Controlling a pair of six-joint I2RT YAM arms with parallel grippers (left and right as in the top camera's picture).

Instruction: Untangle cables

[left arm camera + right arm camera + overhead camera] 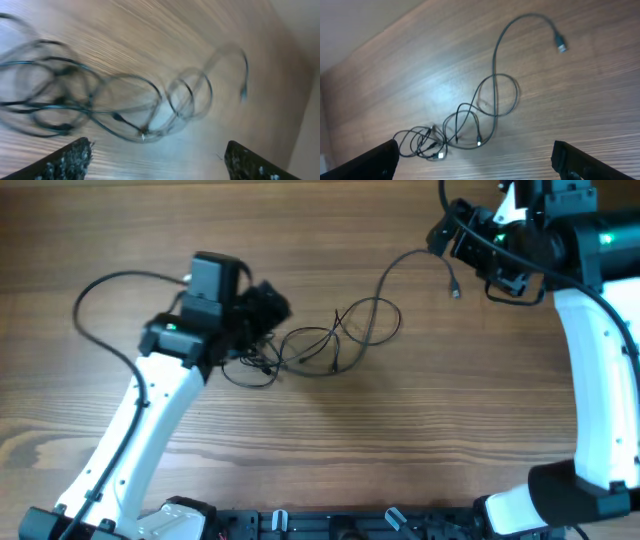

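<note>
The cables [335, 340] lie on the wooden table as thin black cords tangled in loops. One strand arcs away to a silver-tipped plug [455, 292]. My left gripper [262, 320] hovers over the left end of the tangle. In the left wrist view it [160, 165] is open with nothing between its fingers [65, 160], and the blurred cable loops [125, 107] lie ahead of it. My right gripper [468, 255] is at the far right, just above the free plug. The right wrist view shows it [477, 162] open and empty, high over the cables [492, 100] and the plug [561, 46].
A thicker black robot wire [100, 300] loops out from the left arm at the far left. The wooden table [400, 440] stretches bare toward the front edge, where the arm bases [560, 500] stand.
</note>
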